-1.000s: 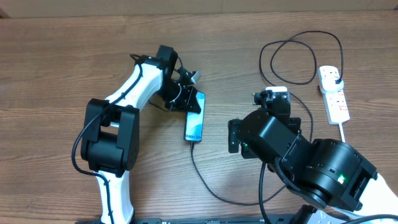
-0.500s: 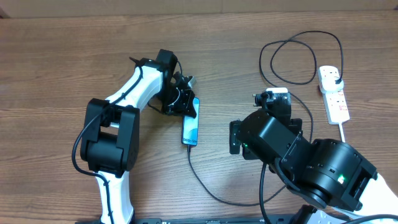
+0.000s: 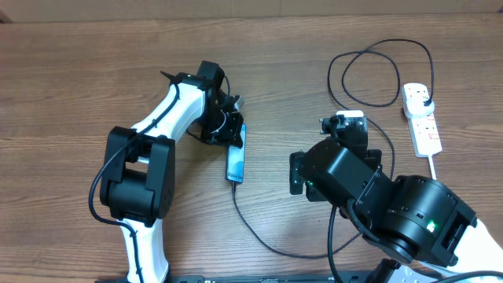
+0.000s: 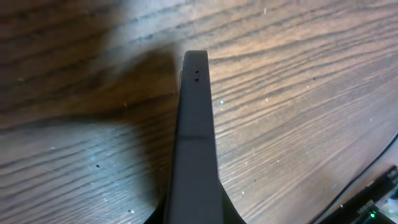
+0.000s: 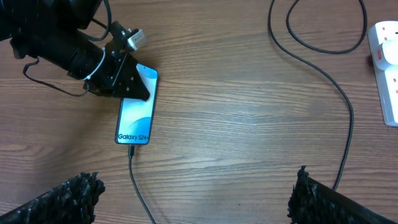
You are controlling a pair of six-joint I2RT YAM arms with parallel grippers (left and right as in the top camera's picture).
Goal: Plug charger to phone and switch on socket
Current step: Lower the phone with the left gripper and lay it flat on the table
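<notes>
Two dark padded fingertips of the right gripper stand wide apart at the near edge and hold nothing. Beyond them the thin black charger cable runs over the brown wooden table. A little farther, on the left half of the table, the slim black-edged phone with a light-blue lit screen is tipped toward its long edge, and the small connector tip seems seated in its lower end. The left gripper is clamped on the upper end of the phone. I judge the good way is to lower the phone flat without twisting, so the connector does not pull out, and only then to let go. At the far right lies the white elongated power-strip socket, with the white plug in its farthest outlet. The right arm is nearer to it and should press one fingertip straight down on the switch beside that plug, so the strip does not slide.
</notes>
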